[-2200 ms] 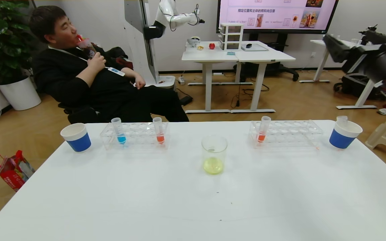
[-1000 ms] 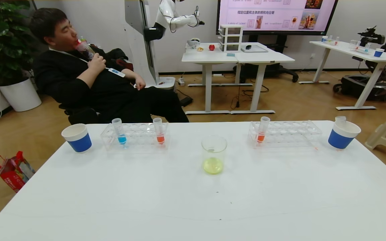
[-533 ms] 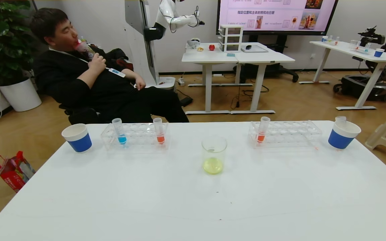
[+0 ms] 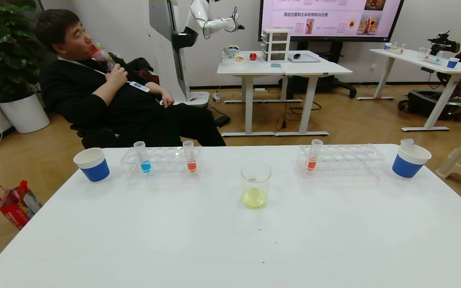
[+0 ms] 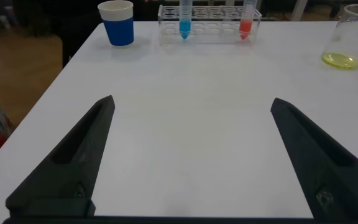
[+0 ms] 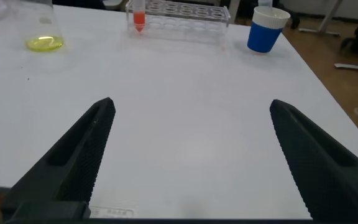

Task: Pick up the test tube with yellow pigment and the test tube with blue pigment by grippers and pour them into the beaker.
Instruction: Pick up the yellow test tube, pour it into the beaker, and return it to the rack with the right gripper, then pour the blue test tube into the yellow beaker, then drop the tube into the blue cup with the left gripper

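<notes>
Pale yellow liquid pooled in clear cylindrical beaker (image 4: 255, 184) at worktop centre. Slim clear tube of sky-blue pigment (image 4: 142, 157) upright in rack by far left edge, awaiting pickup. Left gripper (image 5: 191, 158) and right gripper (image 6: 191, 158) spread wide, empty, over near edge.

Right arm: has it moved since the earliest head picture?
Yes. It then filled the head view's upper right, above the right cup; now it is gone from that view, and the right end effector hangs open low over the table's near side.
</notes>
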You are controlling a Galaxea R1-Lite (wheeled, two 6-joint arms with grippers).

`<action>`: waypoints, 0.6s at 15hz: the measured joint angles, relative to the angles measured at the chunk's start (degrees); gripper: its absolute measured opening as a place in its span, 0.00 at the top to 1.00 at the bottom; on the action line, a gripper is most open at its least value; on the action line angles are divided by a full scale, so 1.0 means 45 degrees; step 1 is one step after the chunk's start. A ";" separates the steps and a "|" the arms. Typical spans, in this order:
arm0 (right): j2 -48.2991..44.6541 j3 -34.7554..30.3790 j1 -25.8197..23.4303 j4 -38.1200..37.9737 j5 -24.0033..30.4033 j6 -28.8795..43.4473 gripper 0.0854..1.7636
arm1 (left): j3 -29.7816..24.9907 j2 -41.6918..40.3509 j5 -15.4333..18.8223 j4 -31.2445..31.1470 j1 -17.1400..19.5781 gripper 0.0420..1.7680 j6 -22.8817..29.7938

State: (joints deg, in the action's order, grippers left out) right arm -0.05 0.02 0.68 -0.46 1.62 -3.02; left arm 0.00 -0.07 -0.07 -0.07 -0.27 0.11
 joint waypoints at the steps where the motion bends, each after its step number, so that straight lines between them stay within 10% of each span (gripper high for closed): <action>1: 0.0000 0.0000 0.0000 0.0005 -0.0033 0.0019 0.02 | 0.0000 0.0000 0.0000 0.0000 0.0000 0.01 -0.0003; 9: 0.0000 -0.0005 0.0000 0.0005 -0.0054 0.0041 0.02 | 0.0764 0.0125 0.0163 0.0046 -0.0008 0.01 -0.0341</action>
State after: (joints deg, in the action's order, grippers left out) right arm -0.05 0.00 0.68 -0.44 1.38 -2.84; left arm 3.44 0.49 0.66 0.13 -0.30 -1.43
